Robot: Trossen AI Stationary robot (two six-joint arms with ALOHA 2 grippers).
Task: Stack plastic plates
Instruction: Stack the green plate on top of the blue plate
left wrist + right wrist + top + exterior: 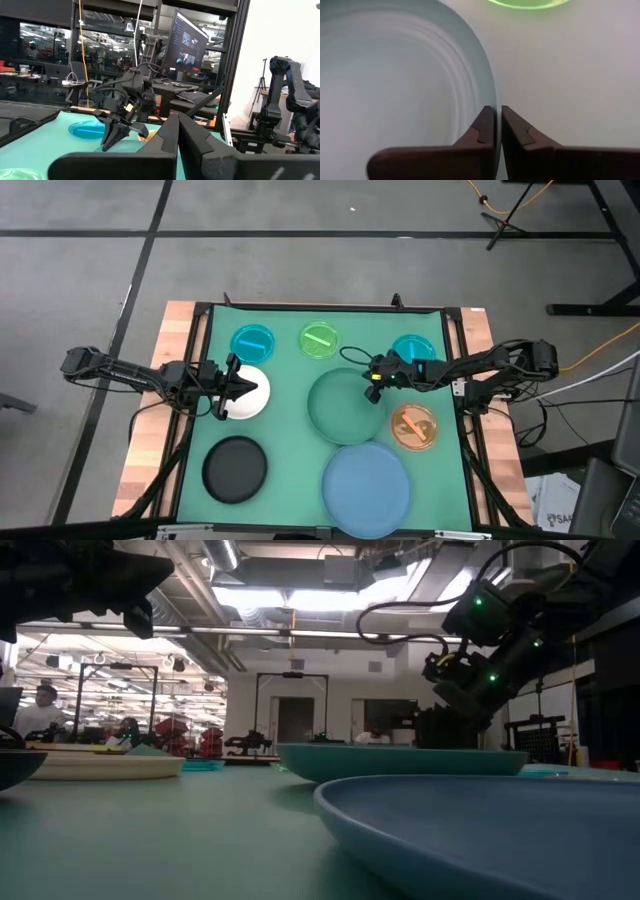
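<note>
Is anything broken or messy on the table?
Nothing looks broken or spilled. The plates lie flat on the green mat. The right gripper is pinching the rim of the big teal plate.

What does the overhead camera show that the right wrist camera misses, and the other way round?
Only the overhead view shows the black plate, white plate, light-blue plate, orange plate and the waiting left gripper. Only the right wrist view shows the right gripper shut on the teal-green plate's rim. Both show that plate and the small green plate.
</note>
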